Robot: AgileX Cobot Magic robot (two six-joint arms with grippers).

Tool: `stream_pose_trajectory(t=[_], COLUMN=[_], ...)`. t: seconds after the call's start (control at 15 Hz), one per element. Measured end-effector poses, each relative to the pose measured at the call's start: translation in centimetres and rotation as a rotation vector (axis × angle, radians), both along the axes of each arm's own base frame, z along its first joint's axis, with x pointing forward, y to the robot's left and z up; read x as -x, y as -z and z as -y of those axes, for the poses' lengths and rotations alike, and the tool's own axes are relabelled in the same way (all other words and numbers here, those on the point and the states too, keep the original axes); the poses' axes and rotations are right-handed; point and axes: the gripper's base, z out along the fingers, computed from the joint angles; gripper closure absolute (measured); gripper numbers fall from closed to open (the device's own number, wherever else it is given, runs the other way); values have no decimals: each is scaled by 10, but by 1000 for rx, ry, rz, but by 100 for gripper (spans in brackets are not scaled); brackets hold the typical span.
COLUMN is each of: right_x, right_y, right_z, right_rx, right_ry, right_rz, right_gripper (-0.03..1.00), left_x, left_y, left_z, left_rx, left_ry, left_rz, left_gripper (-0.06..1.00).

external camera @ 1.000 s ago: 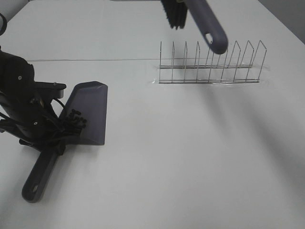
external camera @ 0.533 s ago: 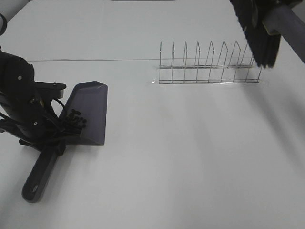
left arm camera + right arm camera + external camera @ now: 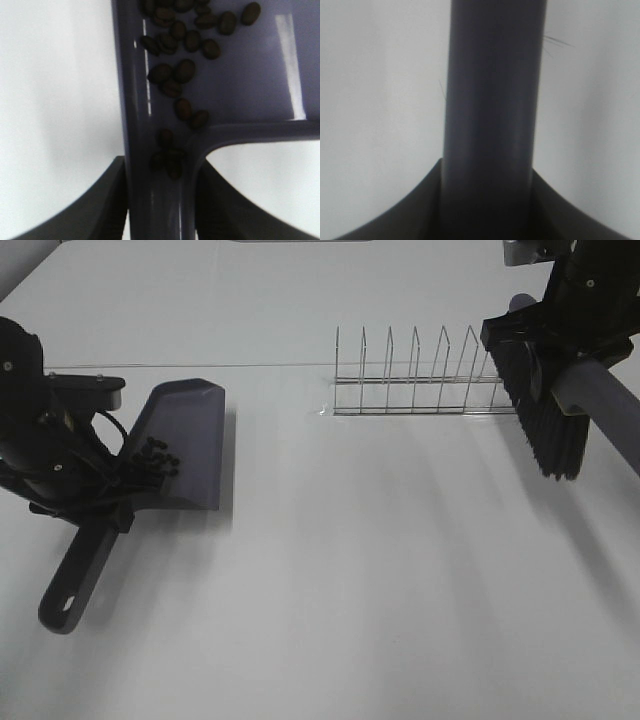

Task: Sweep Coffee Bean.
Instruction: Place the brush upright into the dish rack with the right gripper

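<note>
As left hand (image 3: 160,200) grips dustpan (image 3: 250,75), beans (image 3: 180,70) adjacent

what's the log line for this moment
left pincer: shut on dustpan | beans: in dustpan | right pincer: shut on brush

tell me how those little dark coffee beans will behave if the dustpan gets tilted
The small dark oval coffee beans look loose and rounded, so they probably roll or slide. Some sit in the handle channel of the grey-purple plastic dustpan, so tipping forward may spill them.
</note>
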Motion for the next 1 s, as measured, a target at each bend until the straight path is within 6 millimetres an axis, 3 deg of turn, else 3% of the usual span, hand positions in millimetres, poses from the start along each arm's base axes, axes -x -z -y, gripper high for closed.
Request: stream_pose_trajectory(t=[0.2,0.47,1.0], right_x=[-10,-26,-63], right_y=[29,69,71], right_z=[-1,-5,-9], right_rx=[28,53,94], right_ry=[-1,-4,-1], right_rz=[-55,-135,-111], right_gripper=[62,62,62], left_x=[2,2,2], left_y=[-18,-19,-19], left_z=[0,0,0], left_rx=[21,22,20], left_ry=[-4,-5,-5], left_rz=[50,49,44], left_gripper=[58,58,58])
